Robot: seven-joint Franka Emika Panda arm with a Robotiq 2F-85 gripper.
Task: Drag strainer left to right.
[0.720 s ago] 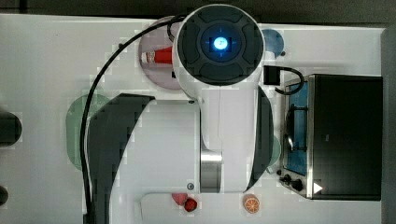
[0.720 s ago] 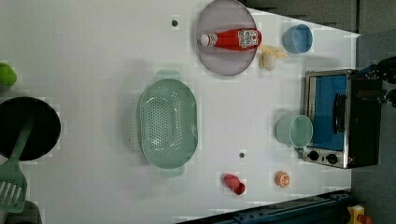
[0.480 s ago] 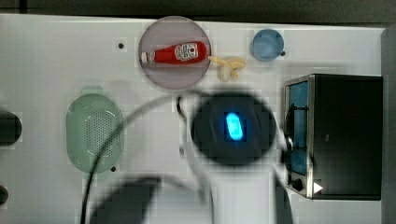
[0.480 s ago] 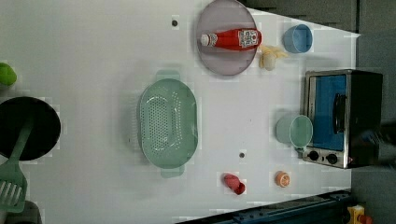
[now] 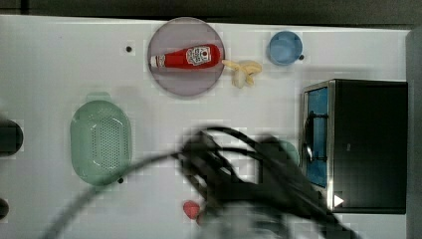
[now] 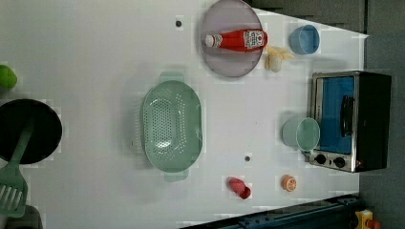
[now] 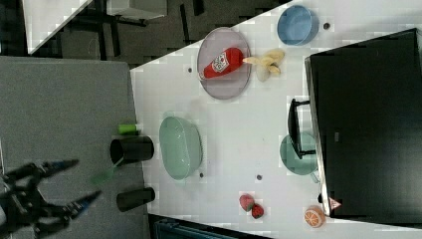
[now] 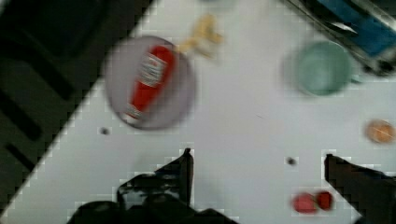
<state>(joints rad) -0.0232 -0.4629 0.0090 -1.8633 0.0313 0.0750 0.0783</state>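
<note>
The strainer, a pale mint-green oval colander full of small holes, sits on the white table at the top view's left. It also shows at mid-table in the left view and in the right view. My gripper is open with nothing between its dark fingers, and it hangs high over the table near the strawberries. In the right view the gripper shows at the lower left, well away from the strainer. My arm is a dark blur at the top view's bottom middle.
A grey plate holds a ketchup bottle, with a banana and a blue cup beside it. A toaster oven stands at the top view's right, a green cup before it. Strawberries, an orange, a black pan and a spatula lie around.
In the top view my arm has swept from the table's middle toward the bottom edge. The strainer and the other things have not moved.
</note>
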